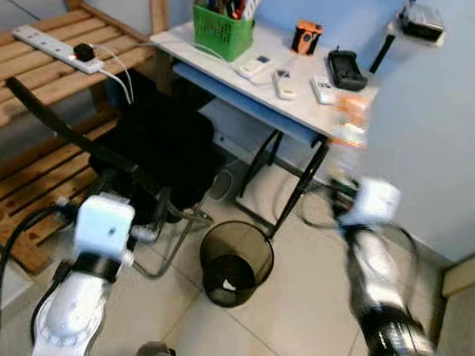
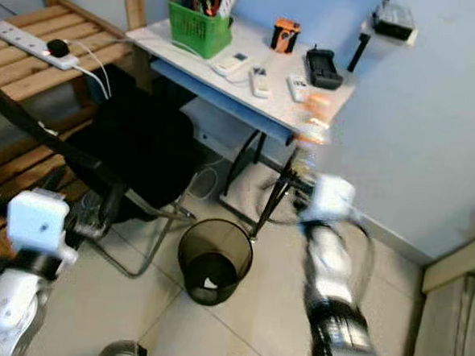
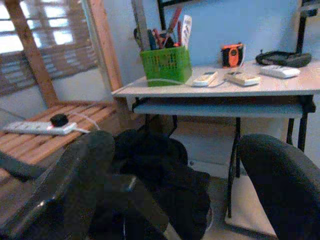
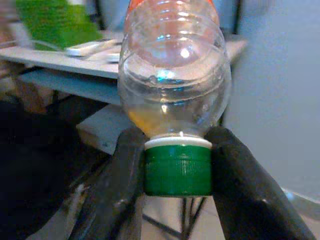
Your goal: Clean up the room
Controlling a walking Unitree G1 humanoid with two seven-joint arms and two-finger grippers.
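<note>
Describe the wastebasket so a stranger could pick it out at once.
Find the grey desk against the blue wall. On the tiled floor before its black legs stands the wastebasket, beside a black chair. It alone is a round, open-topped black mesh bin, with a white scrap inside.

Clear glossy plastic bottle (image 4: 175,80) with ribbed green cap (image 4: 178,169); slatted wood bench (image 1: 42,77); black wire-mesh bin (image 1: 235,263); glossy floor tiles (image 1: 294,310).
</note>
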